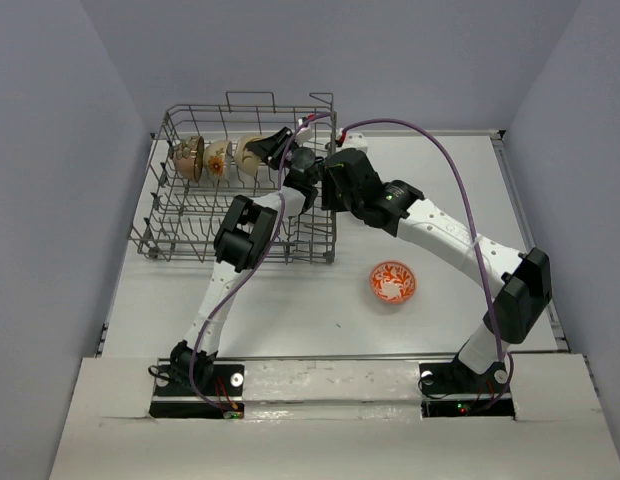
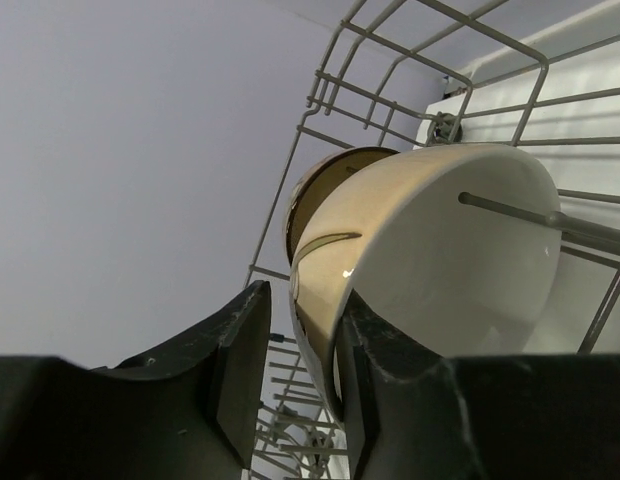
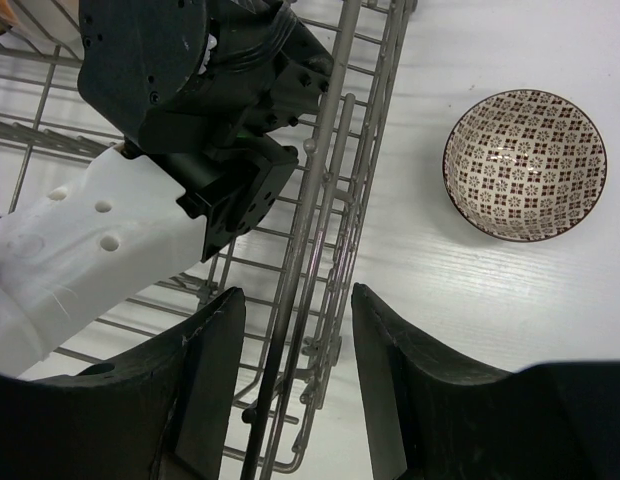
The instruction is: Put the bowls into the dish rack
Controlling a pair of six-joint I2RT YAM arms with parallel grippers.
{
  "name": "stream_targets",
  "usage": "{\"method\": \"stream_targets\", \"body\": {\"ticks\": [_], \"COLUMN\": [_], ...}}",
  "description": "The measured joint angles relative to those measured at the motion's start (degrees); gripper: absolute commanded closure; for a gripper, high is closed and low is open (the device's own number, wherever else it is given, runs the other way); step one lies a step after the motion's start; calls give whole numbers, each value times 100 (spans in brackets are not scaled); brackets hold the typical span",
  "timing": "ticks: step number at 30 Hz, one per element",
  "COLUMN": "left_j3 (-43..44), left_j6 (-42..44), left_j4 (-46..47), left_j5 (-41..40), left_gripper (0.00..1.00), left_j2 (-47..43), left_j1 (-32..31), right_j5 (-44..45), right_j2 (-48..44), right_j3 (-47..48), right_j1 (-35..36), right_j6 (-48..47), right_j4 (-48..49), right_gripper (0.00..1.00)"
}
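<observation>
- Overhead, three bowls (image 1: 218, 158) stand on edge in the rack (image 1: 180, 245), along its far row; an orange-red bowl (image 1: 392, 282) sits on the table (image 1: 290, 320).
- Only the left wrist view shows the left gripper (image 2: 305, 300) slightly parted around the rim of a white bowl (image 2: 440, 250).
- Only the right wrist view shows a patterned bowl (image 3: 525, 165) beside the rack; the right gripper (image 3: 295, 390) is spread wide and empty.

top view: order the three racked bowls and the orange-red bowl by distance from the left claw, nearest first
1. rightmost racked bowl, at the left claw
2. middle racked bowl, just left
3. leftmost racked bowl, far left
4. orange-red bowl, on the table
</observation>
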Motion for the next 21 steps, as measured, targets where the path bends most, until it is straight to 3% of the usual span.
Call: {"method": "stream_targets", "body": {"ticks": [9, 21], "left_j3": [-22, -181], "left_j6": [133, -129], "left_j4": [140, -85], "left_j5": [-208, -315], "left_gripper": [16, 5], "left_j2": [-2, -234], "left_j1": [4, 0], "right_j5": [2, 20], "right_j2": [0, -44], "right_j3": [0, 0], "right_j1": [0, 0], "right_j6": [0, -42], "right_j4": [-2, -2], "right_gripper": [47, 47]}}
